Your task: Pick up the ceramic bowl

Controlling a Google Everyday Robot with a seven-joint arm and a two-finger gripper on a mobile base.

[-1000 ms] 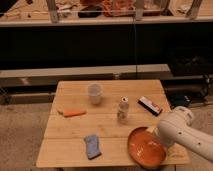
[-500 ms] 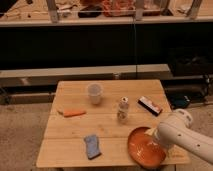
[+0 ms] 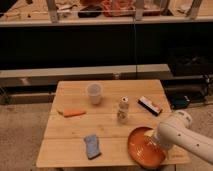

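Camera view: gripper (image 3: 152,141) low over the wooden bench (image 3: 107,131); the wide, shallow orange-red glazed ceramic bowl (image 3: 139,151) lies directly under it, extending left. Gripper state cannot be told, as the white arm (image 3: 175,131) covers it.

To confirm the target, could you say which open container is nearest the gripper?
The orange-red ceramic bowl at the front right: the gripper is over it, unlike the distant translucent cup.
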